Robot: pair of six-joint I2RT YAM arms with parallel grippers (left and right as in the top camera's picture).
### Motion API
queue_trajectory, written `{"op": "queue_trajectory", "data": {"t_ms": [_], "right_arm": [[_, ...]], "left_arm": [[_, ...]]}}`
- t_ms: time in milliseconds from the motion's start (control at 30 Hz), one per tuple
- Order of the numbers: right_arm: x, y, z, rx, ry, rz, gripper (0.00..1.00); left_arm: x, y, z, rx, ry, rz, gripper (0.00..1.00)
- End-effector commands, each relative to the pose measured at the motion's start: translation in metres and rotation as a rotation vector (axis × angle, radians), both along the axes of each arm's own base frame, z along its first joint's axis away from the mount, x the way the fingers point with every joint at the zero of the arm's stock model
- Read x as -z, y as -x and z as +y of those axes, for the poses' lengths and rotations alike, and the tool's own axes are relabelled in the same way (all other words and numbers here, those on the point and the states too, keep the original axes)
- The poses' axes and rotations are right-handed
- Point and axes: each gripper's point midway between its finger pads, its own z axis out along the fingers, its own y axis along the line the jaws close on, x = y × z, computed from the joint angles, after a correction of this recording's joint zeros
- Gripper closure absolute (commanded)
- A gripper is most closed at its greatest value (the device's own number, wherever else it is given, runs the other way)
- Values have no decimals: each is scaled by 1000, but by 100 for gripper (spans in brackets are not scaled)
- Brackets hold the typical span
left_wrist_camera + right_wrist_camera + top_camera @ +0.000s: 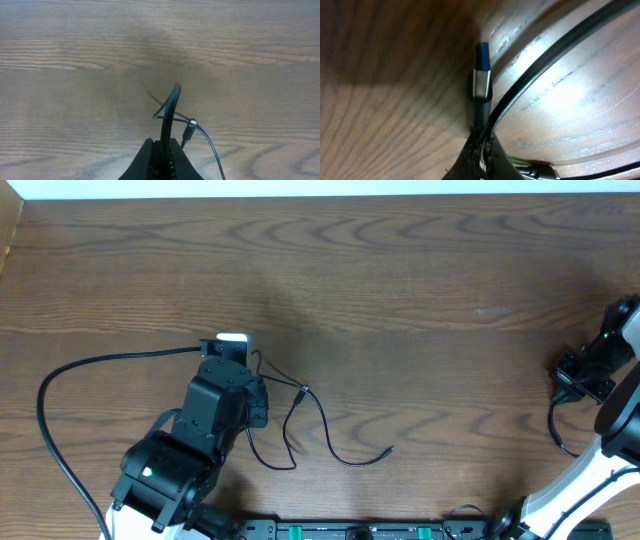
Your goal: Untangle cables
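Brown wood-grain table (420,270), a pale white strip (330,188) along its far edge.

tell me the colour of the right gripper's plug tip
The plug has a blue tip; clearest in the right wrist view.

My left pincer (162,152) sits at nine o'clock of the tabletop's (400,270) middle. My right pincer (480,145) is well apart from it, at three o'clock near the edge. The cables (325,435) hang from my left pincer above the tabletop, trailing toward its four o'clock. One loop (170,107) stands between its fingers, with a plug (188,131) at one o'clock. A second plug (481,80) juts toward twelve o'clock from my right pincer.
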Motion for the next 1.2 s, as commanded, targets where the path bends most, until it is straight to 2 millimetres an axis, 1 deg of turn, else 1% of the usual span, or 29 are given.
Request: {"op": "queue_trajectory", "data": {"t_ms": [0, 33, 100, 133, 200, 233, 267, 333, 367, 400, 433, 467, 500, 533, 567, 600, 667, 733, 767, 800, 833, 900, 933, 967, 1033, 1067, 1133, 1167], "right_arm": [[-6, -28, -4, -72, -28, -117, 99], [-18, -40, -10, -82, -25, -155, 99], [-47, -62, -27, -99, 2, -225, 99], [-72, -76, -40, -111, 34, -278, 99], [-115, -99, -64, -123, 107, -380, 99], [-130, -105, -72, -118, 135, -415, 99], [-164, -117, -91, -101, 200, -498, 99], [-197, -125, -113, -45, 277, -577, 99], [-212, -126, -127, 6, 322, -608, 76], [-222, -122, -139, 62, 363, -618, 50], [-231, -116, -153, 134, 410, -618, 45], [-235, -111, -163, 171, 429, -622, 37], [-237, -109, -166, 182, 432, -624, 29], [-237, -104, -171, 203, 431, -627, 12], [-236, -102, -173, 209, 429, -626, 1], [-235, -100, -173, 216, 416, -625, 1], [-234, -104, -164, 211, 351, -651, 1], [-232, -110, -142, 157, 254, -674, 1], [-229, -111, -124, 97, 195, -667, 1], [-226, -110, -115, 74, 174, -650, 1], [-219, -107, -100, 53, 151, -595, 1], [-208, -102, -84, 49, 129, -525, 1], [-196, -96, -73, 69, 126, -450, 1], [-191, -94, -68, 74, 124, -416, 1], [-172, -89, -50, 61, 94, -345, 1], [-160, -86, -37, 34, 67, -304, 1], [-146, -83, -26, -19, 40, -272, 1], [-133, -79, -19, -68, 28, -240, 1]], "left_arm": [[-9, -1, -1, 7, 4, -20, 93], [-9, -1, 0, 11, 0, -21, 93], [-9, -1, 0, 22, -12, -22, 93], [-9, -1, 0, 22, -12, -22, 92], [-8, -1, 0, 22, -12, -22, 93], [-8, -1, -1, 22, -12, -22, 92], [-8, -1, 0, 22, -12, -22, 93], [-8, -1, -1, 22, -12, -22, 93], [-8, -1, -1, 22, -12, -22, 92], [-8, -1, -1, 22, -12, -22, 93], [-8, -1, -1, 22, -12, -22, 92], [-8, -1, -1, 22, -12, -22, 92], [-8, -1, -1, 22, -12, -22, 92], [-8, -1, -1, 22, -12, -22, 93], [-9, -1, -1, 22, -12, -22, 92], [-9, -1, -1, 22, -11, -23, 92], [-9, -1, 0, 22, -11, -22, 92], [-9, -1, -1, 22, -11, -22, 92], [-8, -1, 0, 22, -12, -22, 92], [-8, -1, -1, 22, -12, -22, 92], [-9, -1, 0, 22, -11, -22, 92], [-9, -1, 0, 22, -11, -22, 92], [-8, -1, 0, 22, -12, -22, 92], [-8, -1, -1, 22, -12, -22, 92], [-8, -1, 0, 22, -12, -22, 92], [-8, -1, 0, 22, -11, -21, 92], [-8, -1, -1, 23, -11, -21, 92], [-8, -1, -1, 24, -9, -21, 92]]}}
